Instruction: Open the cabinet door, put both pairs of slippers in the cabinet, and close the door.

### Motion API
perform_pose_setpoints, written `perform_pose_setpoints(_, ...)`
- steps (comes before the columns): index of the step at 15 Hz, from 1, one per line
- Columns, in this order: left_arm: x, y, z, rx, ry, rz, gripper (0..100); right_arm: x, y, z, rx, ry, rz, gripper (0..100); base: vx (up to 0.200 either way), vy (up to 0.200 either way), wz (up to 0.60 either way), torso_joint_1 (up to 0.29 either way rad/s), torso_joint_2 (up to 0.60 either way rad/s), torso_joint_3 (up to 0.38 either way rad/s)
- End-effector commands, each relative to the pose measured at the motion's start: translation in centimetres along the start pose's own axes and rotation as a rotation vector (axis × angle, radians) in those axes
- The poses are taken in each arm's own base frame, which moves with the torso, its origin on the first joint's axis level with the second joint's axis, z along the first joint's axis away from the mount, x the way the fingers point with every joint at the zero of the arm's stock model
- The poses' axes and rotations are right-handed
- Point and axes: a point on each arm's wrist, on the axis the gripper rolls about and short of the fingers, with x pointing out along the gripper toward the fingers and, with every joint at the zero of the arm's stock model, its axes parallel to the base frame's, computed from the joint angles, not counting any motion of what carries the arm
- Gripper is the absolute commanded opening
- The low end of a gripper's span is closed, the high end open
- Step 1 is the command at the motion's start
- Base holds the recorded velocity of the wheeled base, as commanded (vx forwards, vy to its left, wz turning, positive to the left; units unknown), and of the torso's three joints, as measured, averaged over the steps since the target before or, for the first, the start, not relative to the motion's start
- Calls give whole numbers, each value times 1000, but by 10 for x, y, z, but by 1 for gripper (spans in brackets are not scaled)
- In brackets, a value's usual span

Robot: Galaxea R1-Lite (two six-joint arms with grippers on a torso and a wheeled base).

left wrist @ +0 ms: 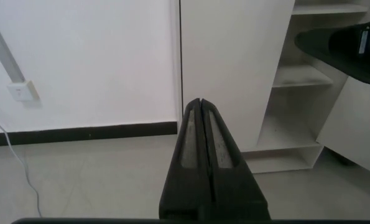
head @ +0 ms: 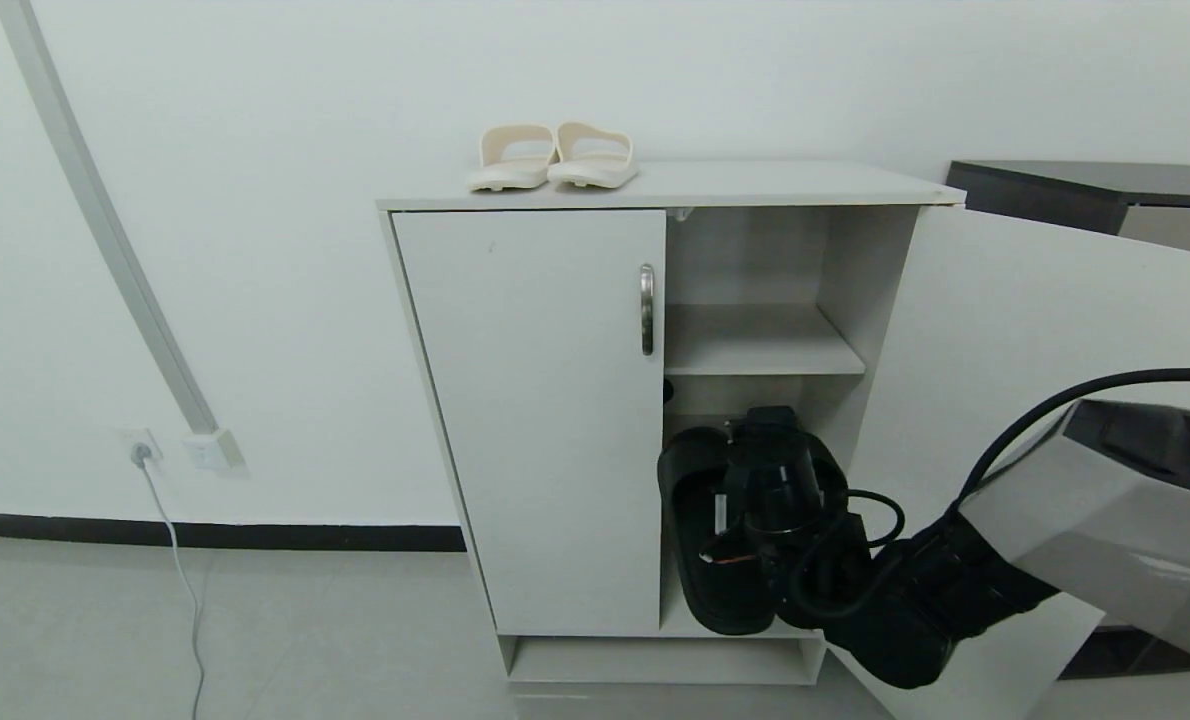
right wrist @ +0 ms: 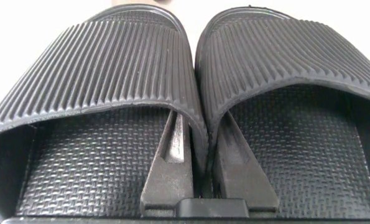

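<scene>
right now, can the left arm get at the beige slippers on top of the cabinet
Probably yes: the beige slippers lie uncovered on the cabinet top, above the closed door. The left gripper is shut and empty, though it looks low and would have to rise.

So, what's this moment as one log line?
right door open | right gripper shut on black slippers | beige slippers atop cabinet | left gripper shut

Two black slippers (head: 697,560), two beige (head: 515,160), one cabinet (head: 530,420)
</scene>
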Motion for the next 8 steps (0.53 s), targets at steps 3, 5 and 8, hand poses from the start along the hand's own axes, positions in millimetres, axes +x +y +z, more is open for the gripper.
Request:
perform_pose_setpoints(3,0,0,0,-2,1,1,0,7,8,8,78,27,-54,0,0,0,0,0,0,0)
perform_pose_setpoints(5,0,0,0,-17,1,1,0,7,8,7,80,28,-55,0,0,0,0,0,0,0)
perform_pose_setpoints(8,0,0,0,-19,1,1,0,8,7,3,71,37,-59,0,0,-200,0,2,5,-1)
